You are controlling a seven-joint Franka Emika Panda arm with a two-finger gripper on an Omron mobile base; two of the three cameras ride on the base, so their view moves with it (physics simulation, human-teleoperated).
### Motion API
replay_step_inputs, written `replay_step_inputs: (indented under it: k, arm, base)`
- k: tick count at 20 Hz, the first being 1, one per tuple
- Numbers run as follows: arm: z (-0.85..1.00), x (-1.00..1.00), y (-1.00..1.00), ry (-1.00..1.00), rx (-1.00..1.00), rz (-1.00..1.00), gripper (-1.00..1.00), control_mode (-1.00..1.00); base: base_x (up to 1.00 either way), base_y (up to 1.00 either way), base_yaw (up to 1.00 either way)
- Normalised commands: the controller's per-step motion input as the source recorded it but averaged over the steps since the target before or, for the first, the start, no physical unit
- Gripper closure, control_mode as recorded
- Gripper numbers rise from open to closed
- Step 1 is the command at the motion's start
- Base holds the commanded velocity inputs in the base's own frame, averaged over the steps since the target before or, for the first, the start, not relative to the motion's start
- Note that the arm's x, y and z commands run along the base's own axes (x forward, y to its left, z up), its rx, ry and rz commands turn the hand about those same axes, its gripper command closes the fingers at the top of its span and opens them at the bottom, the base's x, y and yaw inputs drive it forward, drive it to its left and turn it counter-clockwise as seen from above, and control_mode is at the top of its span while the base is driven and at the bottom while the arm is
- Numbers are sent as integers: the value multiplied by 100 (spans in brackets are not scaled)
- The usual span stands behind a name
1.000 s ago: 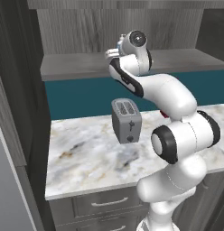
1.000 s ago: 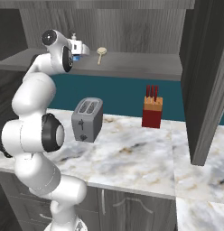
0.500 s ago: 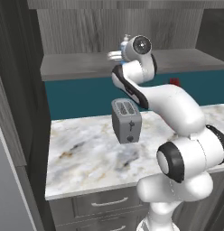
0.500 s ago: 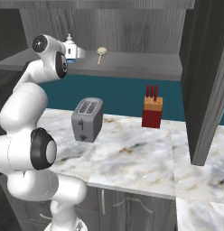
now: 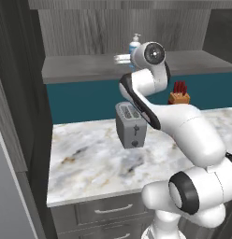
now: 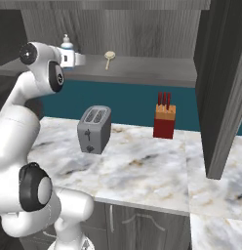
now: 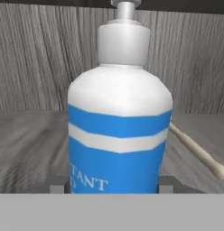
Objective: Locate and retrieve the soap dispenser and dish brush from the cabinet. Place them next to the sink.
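From the left base view, you see the soap dispenser held upright by the claw at the cabinet shelf, its blue body half hidden behind the arm's round wrist joint. Below the dispenser, a grey toaster sits on the marble worktop, with a red knife block off to the toaster's right.

From the right base view, you find the dispenser at the left end of the shelf, with the claw level and gripping it at its base. The dish brush lies flat on the same shelf, apart from the dispenser on its right.

From the hand view, the dispenser is upright directly ahead, its lower body between the two dark fingertips. The claw stands partly open around the bottle; the tips hold it. The brush handle pokes out from behind the dispenser's right side.
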Motion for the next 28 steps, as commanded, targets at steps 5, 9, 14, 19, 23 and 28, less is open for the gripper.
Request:
replay_step_inputs:
  k: [5,9,14,19,23,28]
  arm:
    - [12,-78,-12,-6,0,-1,100,-100]
    - [15,-97,-23,-7,1,-1,100,-100]
    - [9,-100,-18,-5,1,-3,100,-100]
    - [5,-100,-9,-3,1,-3,100,-100]
    - [1,-100,-3,0,0,-2,100,-100]
    - [0,-100,-1,0,0,-2,100,-100]
  base:
    - [0,0,0]
    - [0,0,0]
    - [0,0,0]
    - [0,0,0]
    - [0,0,0]
    - [0,0,0]
